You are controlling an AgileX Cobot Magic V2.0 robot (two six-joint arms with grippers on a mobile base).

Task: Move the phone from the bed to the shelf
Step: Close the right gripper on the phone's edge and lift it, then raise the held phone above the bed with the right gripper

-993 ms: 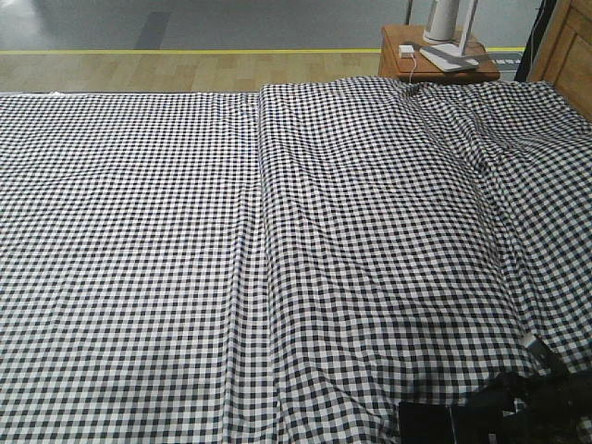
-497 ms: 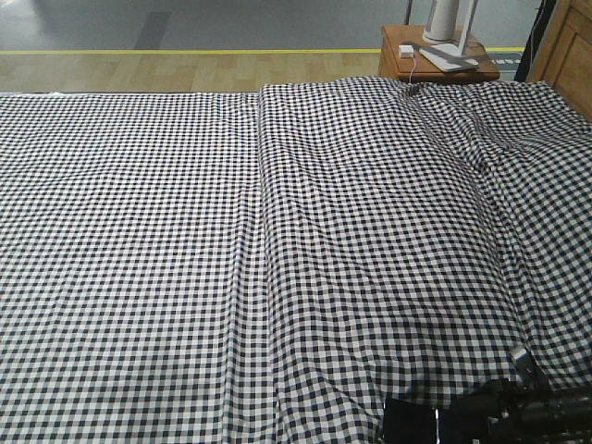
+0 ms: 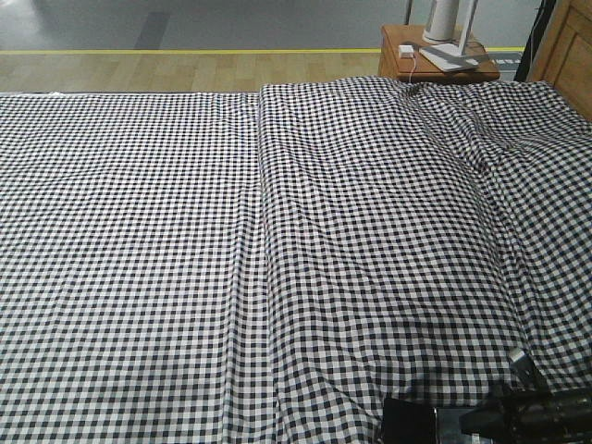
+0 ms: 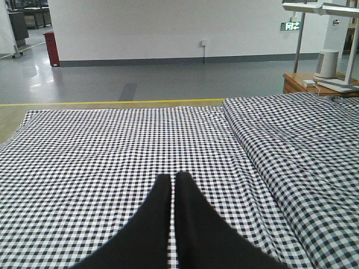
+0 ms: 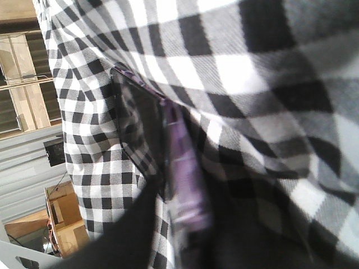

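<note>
The bed, under a black-and-white check sheet, fills the front view. The phone is a small dark rectangle at its near right edge, with my right gripper against its right side. In the right wrist view the phone stands edge-on, its pinkish rim running down between the dark fingers of my right gripper, which is shut on it. My left gripper hovers over the bed, shut with nothing in it. Pale wood planks that look like the shelf show at the right wrist view's left edge.
A reddish-brown bedside table with a white lamp base and a charger stands beyond the bed's far right corner. A wooden headboard rises at the right edge. Wood floor with a yellow line runs behind the bed.
The phone and my right gripper have shifted a little to the left along the bed's near edge, and the gripper sits lower in the frame. The left arm has not moved.
</note>
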